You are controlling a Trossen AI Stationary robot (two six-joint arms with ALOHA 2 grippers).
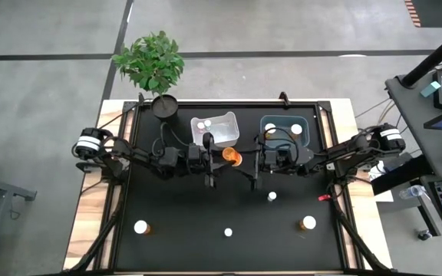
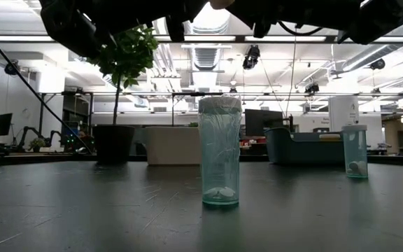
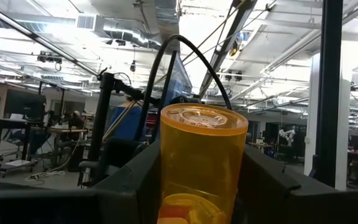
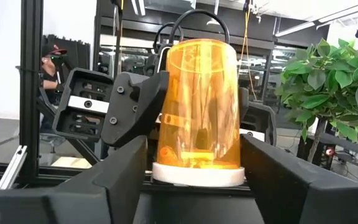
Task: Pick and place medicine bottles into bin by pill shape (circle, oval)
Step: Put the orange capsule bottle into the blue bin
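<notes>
Black matting covers the table, and four medicine bottles stand loose on the lower part of the high view: one at lower left, a small one at the bottom centre, one at lower right and a small one just above them. A small red object lies to the right of that last one.

Above these, at the frame's middle, both arms meet over one amber bottle. The left gripper is clamped on its body from the left. The bottle's long axis stands roughly upright with the white cap downward and the amber base on top. The right gripper faces it from the right, low at the cap end; whether it has a grip or merely flanks the cap, I cannot tell. The bottle looks lifted off the mat.

Straight above the pair sit the white bin at centre-left and the teal bin at centre-right, each with bottles inside. The held bottle lies just below the gap between them, slightly nearer the white one, so either is probably a short carry. Pill shape is not readable.

A potted plant stands at the table's upper-left edge. Beyond is an open workshop with bright ceiling lights, desks and monitors.
</notes>
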